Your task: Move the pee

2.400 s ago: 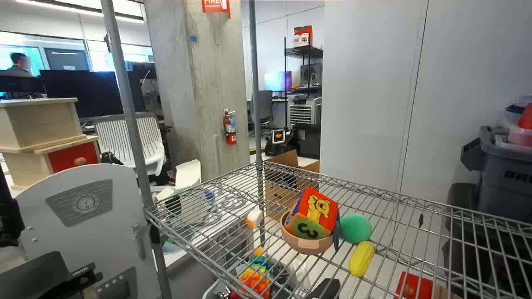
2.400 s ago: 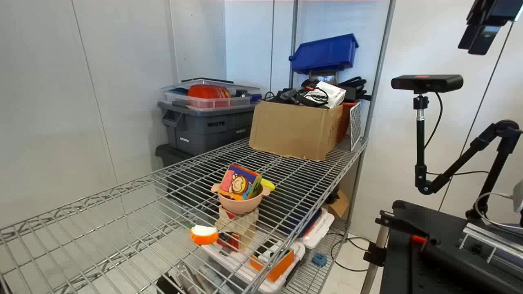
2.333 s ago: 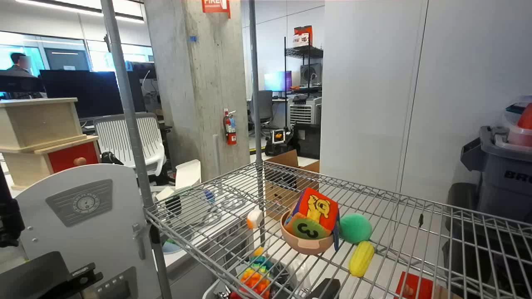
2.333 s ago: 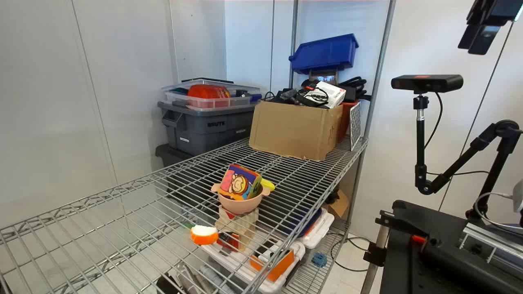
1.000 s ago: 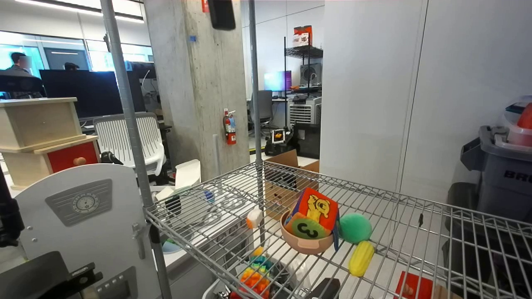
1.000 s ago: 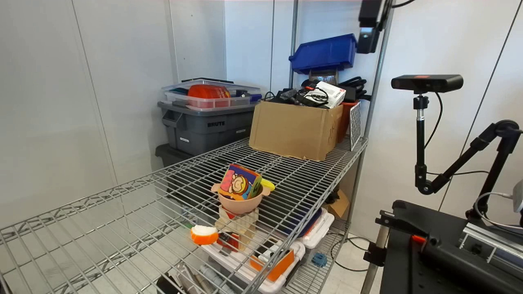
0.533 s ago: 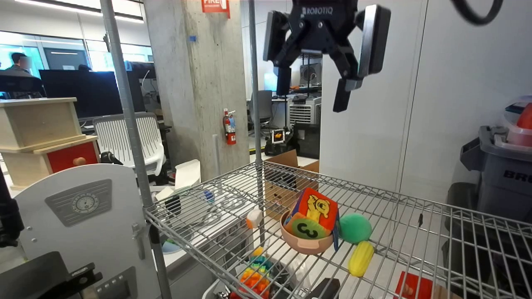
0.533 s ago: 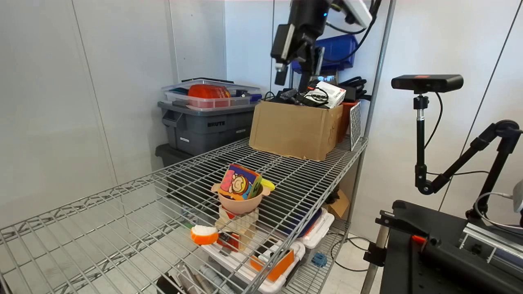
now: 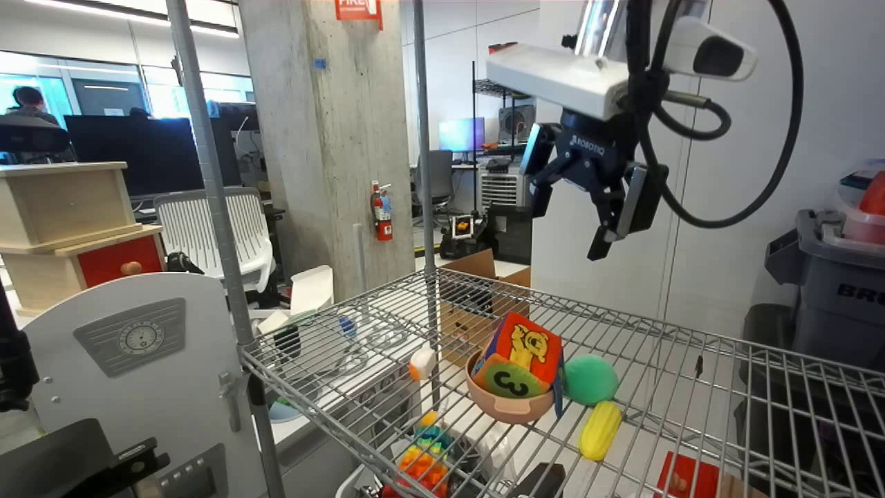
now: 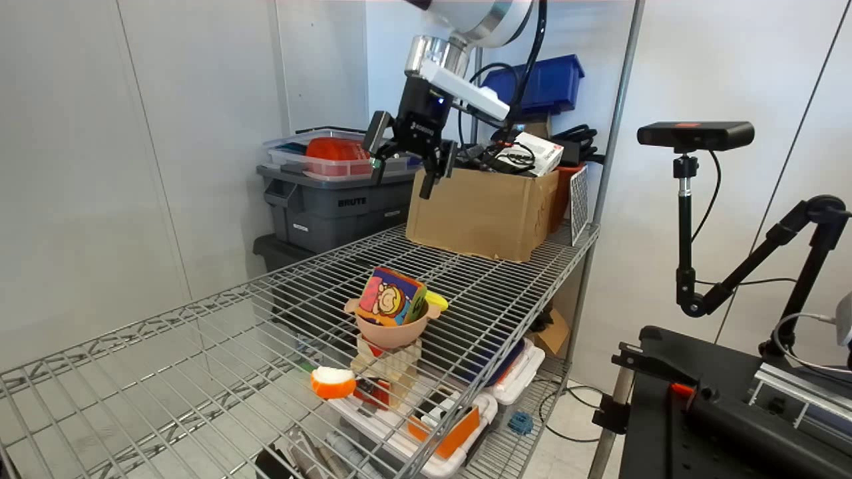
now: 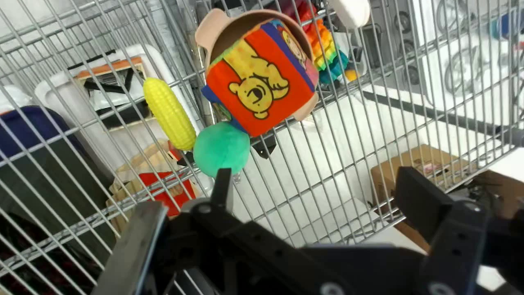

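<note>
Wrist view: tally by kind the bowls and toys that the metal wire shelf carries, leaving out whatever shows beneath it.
Bowls: 1 (round peach bowl)
Cubes: 1 (red-faced, cloth-looking picture cube, inside the bowl)
Toy food: 3 (round green toy, yellow corn-shaped toy, white-and-orange wedge, cropped)
Total: 5

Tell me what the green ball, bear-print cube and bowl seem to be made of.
Green ball: probably matte plush; soft-looking, without glossy highlights.
Bear-print cube: likely printed fabric, matte; edges look padded.
Bowl: perhaps matte plastic or silicone; smooth, no visible grain.
</note>
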